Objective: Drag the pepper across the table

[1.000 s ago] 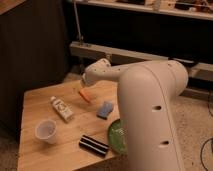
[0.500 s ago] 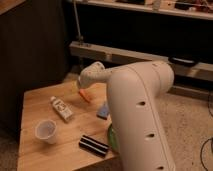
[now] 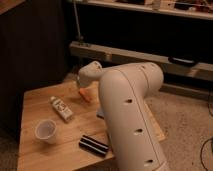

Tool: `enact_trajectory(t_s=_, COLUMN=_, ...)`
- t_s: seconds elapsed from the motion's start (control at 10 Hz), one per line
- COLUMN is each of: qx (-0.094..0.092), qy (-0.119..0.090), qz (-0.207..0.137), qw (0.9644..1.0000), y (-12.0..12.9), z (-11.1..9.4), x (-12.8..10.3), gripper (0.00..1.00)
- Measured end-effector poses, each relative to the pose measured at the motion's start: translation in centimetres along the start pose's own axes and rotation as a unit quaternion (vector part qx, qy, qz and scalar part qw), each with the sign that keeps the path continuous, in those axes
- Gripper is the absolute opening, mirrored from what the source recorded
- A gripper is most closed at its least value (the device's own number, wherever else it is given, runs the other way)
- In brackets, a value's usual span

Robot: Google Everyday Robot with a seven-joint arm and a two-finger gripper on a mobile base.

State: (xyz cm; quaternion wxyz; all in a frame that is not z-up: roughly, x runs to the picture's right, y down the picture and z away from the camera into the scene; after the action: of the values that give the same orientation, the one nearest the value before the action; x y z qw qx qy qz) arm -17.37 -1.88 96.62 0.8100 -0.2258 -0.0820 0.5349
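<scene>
the gripper (image 3: 82, 85) hangs low at the far side of the table (image 3: 34, 100), right by the little orange pepper (image 3: 86, 95). i cannot tell if it is squeezing the pepper or loose. a white bottle (image 3: 61, 108) lies near the pepper.

Dark wall (image 3: 35, 45), long shelf (image 3: 130, 54), speckled floor (image 3: 186, 125)

White bottle (image 3: 61, 109) lying near pincer (image 3: 82, 87), white cup (image 3: 46, 131), black ridged block (image 3: 95, 145)
</scene>
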Motion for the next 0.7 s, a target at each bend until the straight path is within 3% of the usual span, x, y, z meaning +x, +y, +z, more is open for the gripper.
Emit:
enact_trajectory(t_s=0.5, qx=-0.015, qy=0.013, qz=0.022, qw=0.9996, y=-0.8, z=1.9, x=0.6, gripper=0.78)
enact_trajectory(t_s=0.7, qx=-0.018, qy=0.014, qz=0.03, qw=0.9993, y=-1.2, z=2.2, x=0.9, gripper=0.63)
